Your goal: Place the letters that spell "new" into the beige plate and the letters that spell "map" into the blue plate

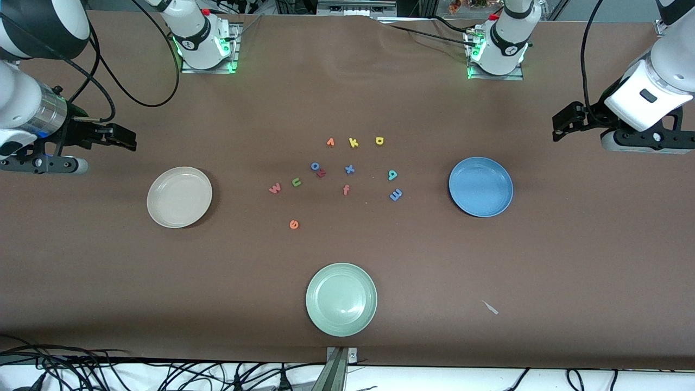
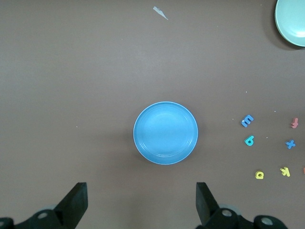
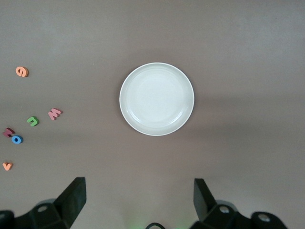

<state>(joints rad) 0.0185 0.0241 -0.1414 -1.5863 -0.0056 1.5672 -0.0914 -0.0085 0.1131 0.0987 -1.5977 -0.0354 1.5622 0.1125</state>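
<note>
1. The right gripper [image 1: 122,137] hangs wide open and empty over the table edge at the right arm's end, waiting.
2. The beige plate [image 1: 179,196] sits empty toward that end.
3. In the middle lie the w [image 1: 275,188], the n [image 1: 296,182] beside it, and the e [image 1: 294,224] nearer the camera.
4. Past the f [image 1: 346,189] and k [image 1: 353,142], the a [image 1: 379,141] lies farthest from the camera, with the p [image 1: 392,174] and m [image 1: 396,194] near the blue plate [image 1: 480,186].
5. The left gripper [image 1: 564,124] hangs fully open, holding nothing, over the left arm's end.
</note>
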